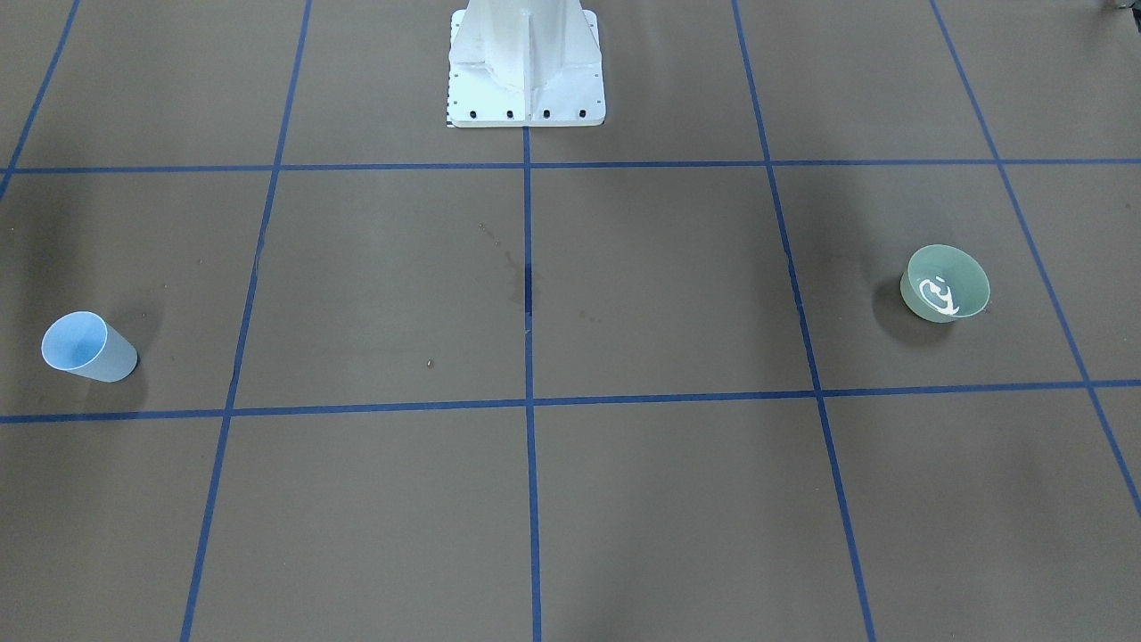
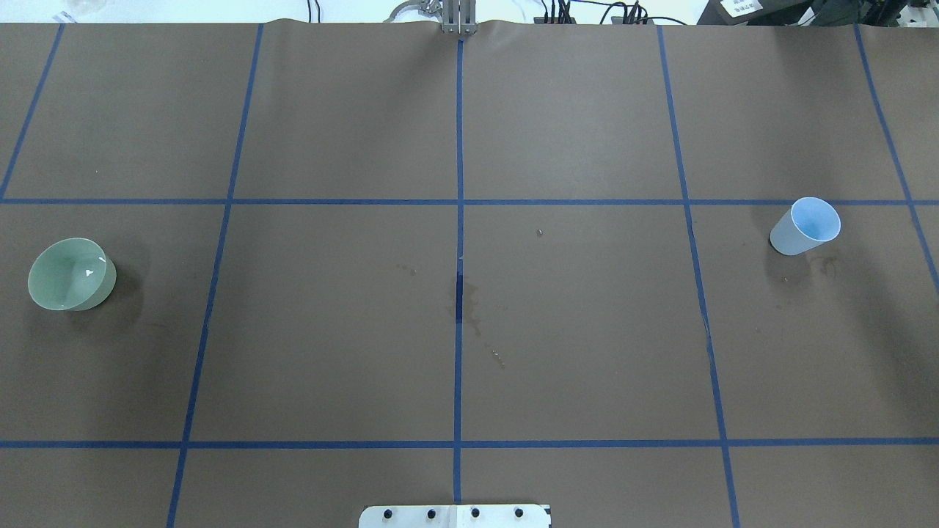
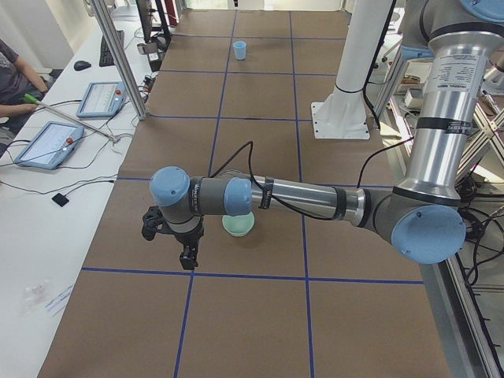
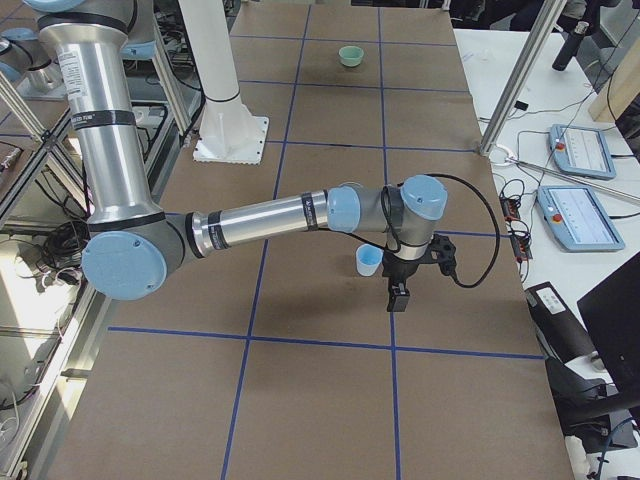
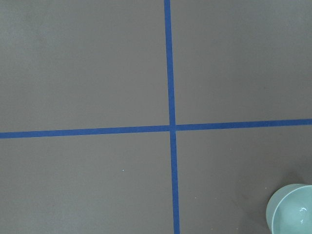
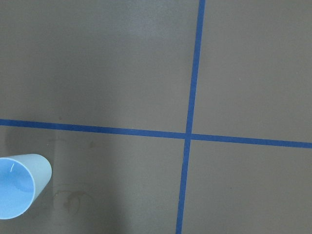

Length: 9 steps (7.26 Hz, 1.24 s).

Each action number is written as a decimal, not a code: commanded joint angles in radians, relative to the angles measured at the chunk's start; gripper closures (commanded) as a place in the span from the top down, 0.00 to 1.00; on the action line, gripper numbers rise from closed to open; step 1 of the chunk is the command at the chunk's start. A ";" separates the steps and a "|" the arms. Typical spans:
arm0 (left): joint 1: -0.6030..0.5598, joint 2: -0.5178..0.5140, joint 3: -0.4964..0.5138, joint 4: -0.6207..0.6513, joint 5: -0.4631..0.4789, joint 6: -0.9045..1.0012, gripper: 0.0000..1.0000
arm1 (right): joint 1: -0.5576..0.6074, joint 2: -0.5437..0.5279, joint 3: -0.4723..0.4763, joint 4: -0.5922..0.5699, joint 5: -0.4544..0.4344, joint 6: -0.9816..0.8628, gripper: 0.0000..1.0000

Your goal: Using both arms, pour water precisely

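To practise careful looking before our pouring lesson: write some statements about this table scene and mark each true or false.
1. The green bowl sits on the robot's left side. True.
2. The blue cup lies tipped over. False: it stands upright.
3. Bowl and cup touch. False: they stand far apart, at opposite ends.
4. Dark stains mark the middle of the table. True.

Overhead and front views opposed; side views from table (image 2: 587, 330) ends; wrist views close, downward.
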State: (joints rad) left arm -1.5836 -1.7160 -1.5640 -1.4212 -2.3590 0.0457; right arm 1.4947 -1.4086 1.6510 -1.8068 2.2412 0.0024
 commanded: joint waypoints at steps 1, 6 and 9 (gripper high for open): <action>0.002 0.009 -0.024 -0.004 0.000 -0.004 1.00 | -0.001 -0.024 -0.003 0.006 0.000 -0.011 1.00; 0.005 0.019 -0.073 -0.018 -0.006 -0.021 1.00 | -0.001 -0.023 -0.017 0.004 0.063 -0.001 1.00; 0.004 0.070 -0.100 -0.016 -0.002 -0.018 1.00 | -0.001 -0.053 -0.004 0.023 0.058 0.004 1.00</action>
State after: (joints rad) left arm -1.5798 -1.6692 -1.6610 -1.4381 -2.3607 0.0273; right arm 1.4941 -1.4472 1.6390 -1.7976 2.3011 0.0032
